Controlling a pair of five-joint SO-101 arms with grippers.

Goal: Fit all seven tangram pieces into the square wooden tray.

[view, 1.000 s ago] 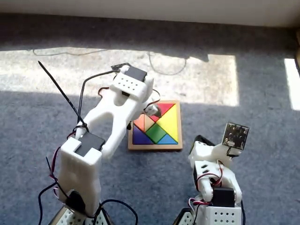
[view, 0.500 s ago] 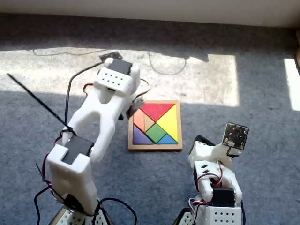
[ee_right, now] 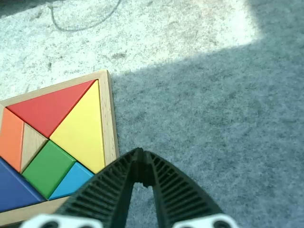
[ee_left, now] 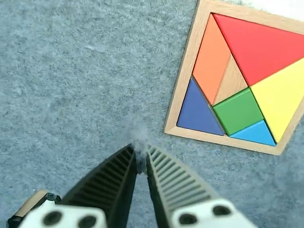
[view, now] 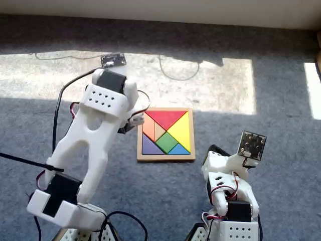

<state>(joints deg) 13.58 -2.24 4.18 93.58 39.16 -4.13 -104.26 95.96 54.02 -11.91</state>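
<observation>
The square wooden tray (view: 165, 157) lies on the grey carpet with seven coloured pieces flat inside it, filling it. Among them are a red triangle (view: 168, 118), a yellow triangle (view: 181, 131) and a green square (view: 167, 142). My left gripper (view: 133, 120) is shut and empty, just left of the tray's left edge. In the left wrist view the shut left gripper (ee_left: 140, 156) hangs over bare carpet, apart from the tray (ee_left: 185, 76). My right gripper (ee_right: 141, 160) is shut and empty, near the tray's (ee_right: 112, 118) front right corner.
Grey carpet surrounds the tray, with a sunlit band at the back. A thin cable (view: 173, 75) loops on the carpet behind the tray. The right arm's base (view: 230, 201) sits at the front right.
The left arm has pulled back to the left, from over the tray's upper left corner to the carpet beside it. The right arm has not moved.
</observation>
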